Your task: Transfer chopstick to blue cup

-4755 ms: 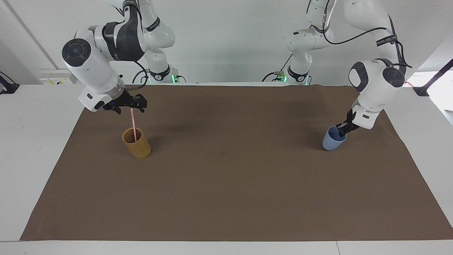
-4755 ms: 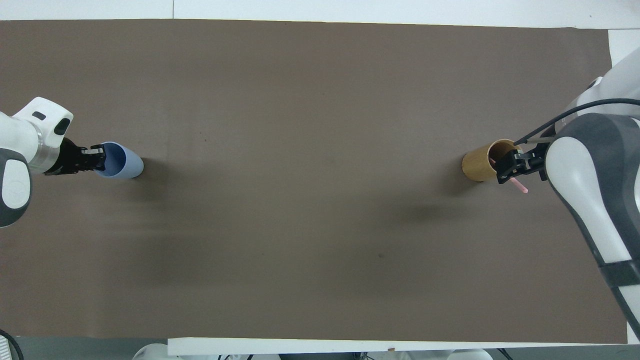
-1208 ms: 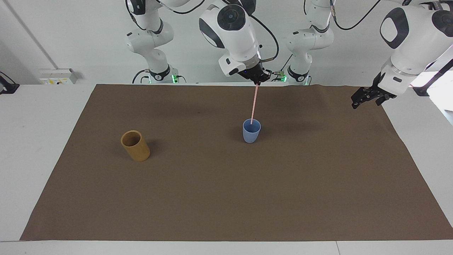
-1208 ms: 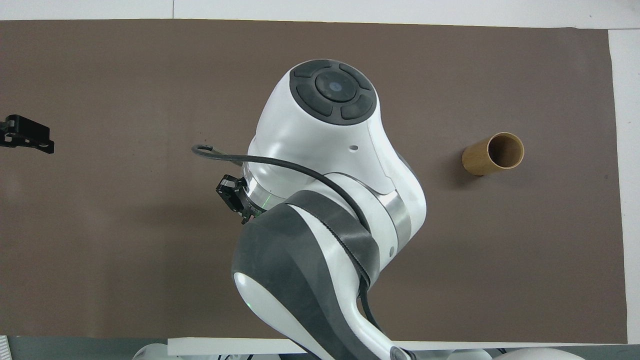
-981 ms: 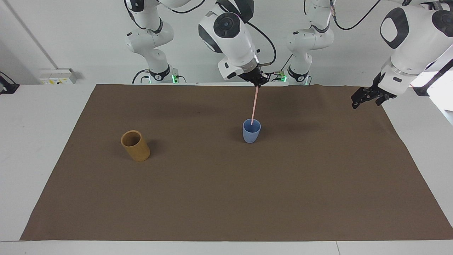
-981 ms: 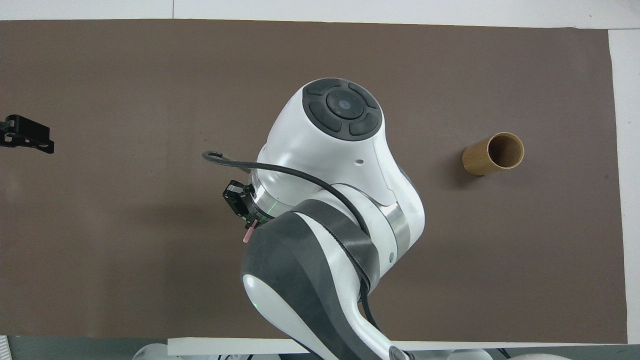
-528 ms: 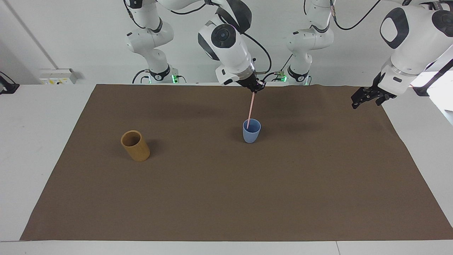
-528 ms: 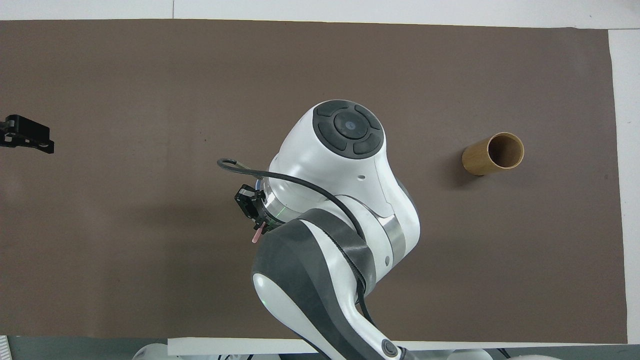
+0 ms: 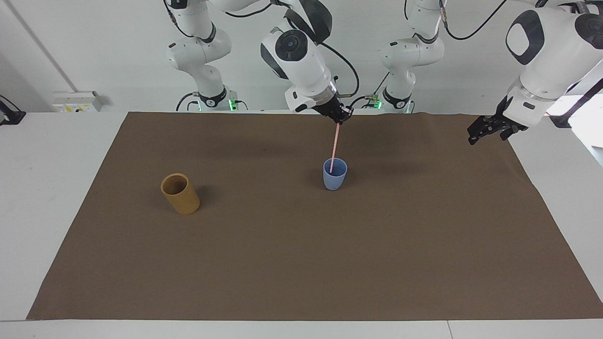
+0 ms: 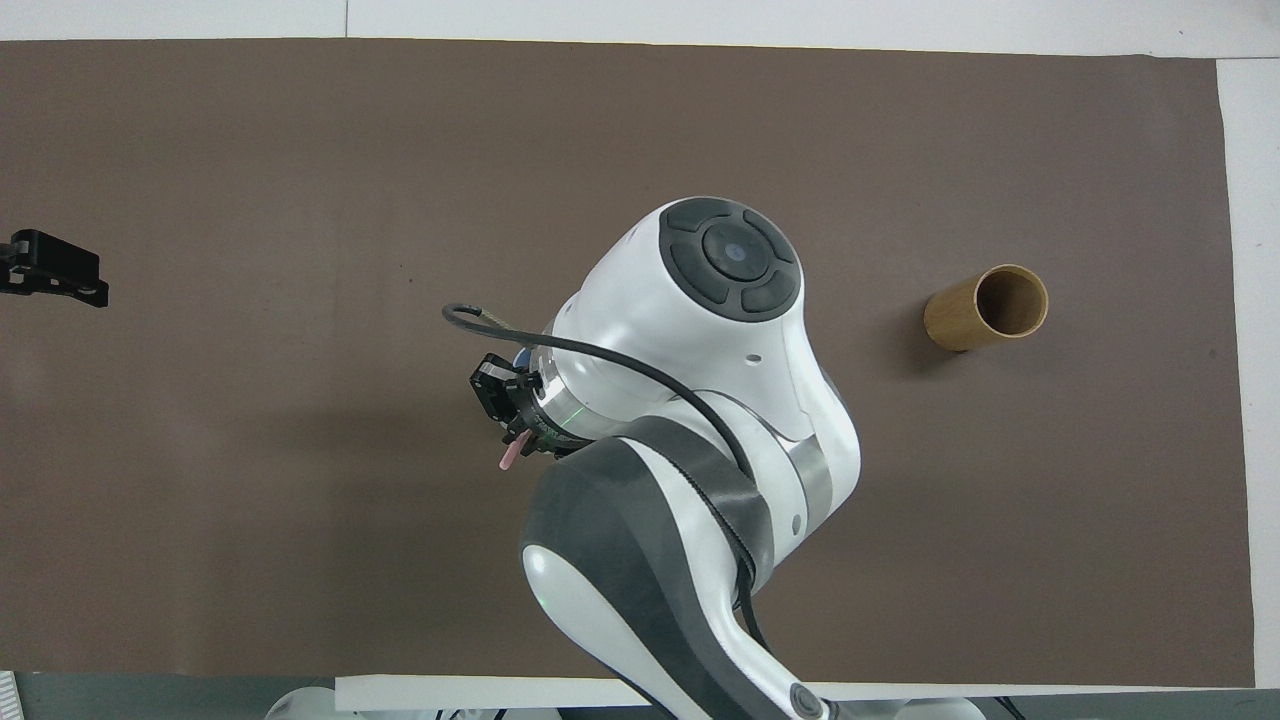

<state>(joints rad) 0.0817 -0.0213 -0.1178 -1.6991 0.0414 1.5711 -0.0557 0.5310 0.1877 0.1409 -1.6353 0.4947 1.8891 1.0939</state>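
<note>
Overhead, the right gripper point(image 9: 340, 117) pinches the chopstick point(image 9: 334, 146) by its top, its lower end inside the blue cup point(image 9: 334, 174) at mid-mat, while the left gripper point(image 9: 487, 128), jaws spread, waits above the mat's point(image 9: 301, 263) edge.

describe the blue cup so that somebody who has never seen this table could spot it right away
On the brown mat that covers the table, look near the middle, under the right tool. The blue cup stands upright there with a pale-pink chopstick rising from it. It is light blue, tapered and shorter, unlike the tan cylindrical cup toward the right arm's end.
</note>
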